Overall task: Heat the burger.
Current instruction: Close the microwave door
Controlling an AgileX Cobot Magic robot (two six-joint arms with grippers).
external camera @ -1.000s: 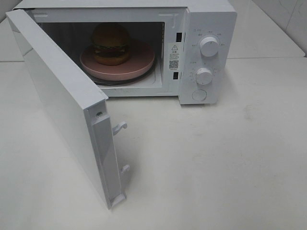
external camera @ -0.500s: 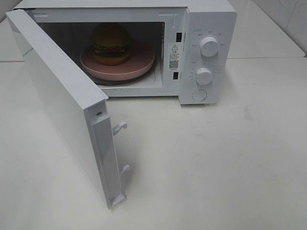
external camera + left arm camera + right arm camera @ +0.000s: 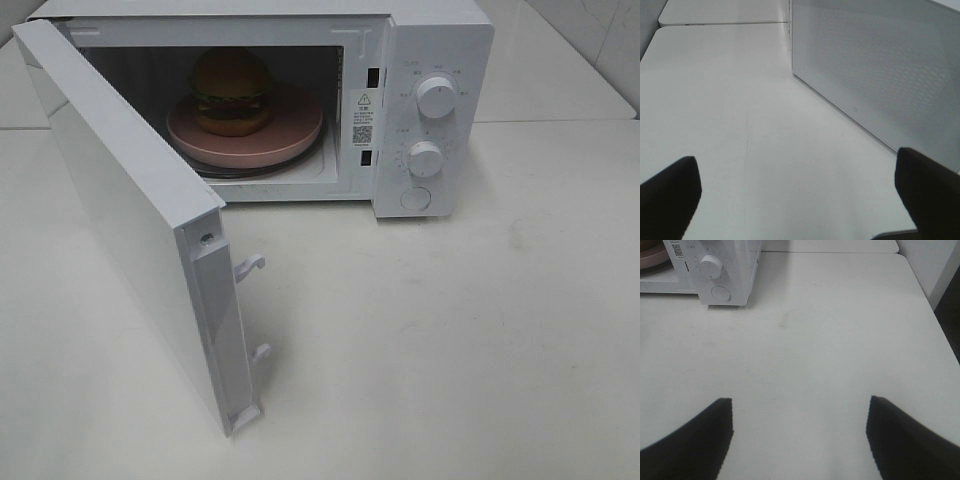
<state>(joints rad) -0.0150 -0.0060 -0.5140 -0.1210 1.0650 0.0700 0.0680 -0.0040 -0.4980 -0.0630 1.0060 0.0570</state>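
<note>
Note the surface (image 3: 480, 350): white, with bare run in front of the oven. The microwave (image 3: 440, 40) stands at its far side, cavity facing you. The door (image 3: 120, 220) hangs wide open, hinged on the left, its free edge and two latch hooks (image 3: 250, 266) swung out toward the front.

Inside, the pink plate (image 3: 295, 140) lies flat on the turntable. The burger (image 3: 231, 90) sits upright on it, bun up, toward the plate's left rear. It is round, so you have no long axis to mind. Judgement: loading looks finished, so door first, then the dials.

The left claw (image 3: 796, 165) is released, fingers spread wide, holding nothing. It sits high over the surface on the door's outer side, with the mesh-faced panel close by and the burger beyond it. That arm is the nearer one, and a push on the outer face should swing the door home.

The right claw (image 3: 799, 405) is also spread and empty, well back from the lower knob (image 3: 710, 266) and round button (image 3: 720, 292). Nothing lies between.

Neither claw shows in the high view.
</note>
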